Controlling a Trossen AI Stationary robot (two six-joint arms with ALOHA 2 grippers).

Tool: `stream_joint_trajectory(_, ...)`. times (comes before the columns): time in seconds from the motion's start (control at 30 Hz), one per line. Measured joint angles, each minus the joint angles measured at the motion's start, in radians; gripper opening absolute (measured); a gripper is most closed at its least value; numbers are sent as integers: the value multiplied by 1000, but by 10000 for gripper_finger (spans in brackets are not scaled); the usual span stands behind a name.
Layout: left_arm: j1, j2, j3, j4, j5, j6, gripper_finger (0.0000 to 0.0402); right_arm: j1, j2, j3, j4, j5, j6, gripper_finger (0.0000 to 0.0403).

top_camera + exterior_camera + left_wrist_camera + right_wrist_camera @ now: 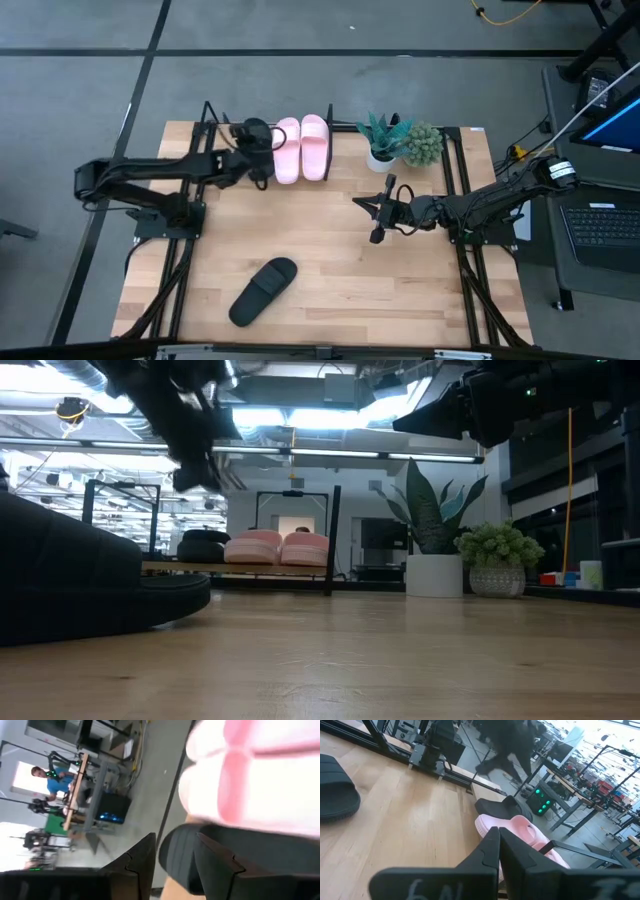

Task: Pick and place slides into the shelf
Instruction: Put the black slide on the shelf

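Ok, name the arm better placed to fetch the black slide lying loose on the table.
Right. The right gripper hangs over bare table, nearer the loose black slide; the left gripper is occupied at the shelf.

Robotics lab: rows of workbenches [580,782], ceiling strip lights [300,455].

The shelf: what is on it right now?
On the shelf sit two pink slides side by side and one black slide beside them, under the left gripper. The arm covers most of it from above.

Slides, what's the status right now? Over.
Left gripper open at the shelf, by a black slide. Two pink slides shelved. Right gripper shut, mid-table. Last black slide on table, unobstructed.
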Motion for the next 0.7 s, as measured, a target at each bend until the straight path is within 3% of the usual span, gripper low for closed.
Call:
stream_joint_trajectory(0.33,-168,-176,0,-176,94,-231,126,0,0,0,15,0,-1,12)
stream_joint_trajectory(0.53,-274,-195,0,-272,223,-265,126,0,0,0,24,0,-1,12)
stream_joint_trajectory(0.7,-375,-194,0,-272,241,-332,126,0,0,0,25,0,31,12)
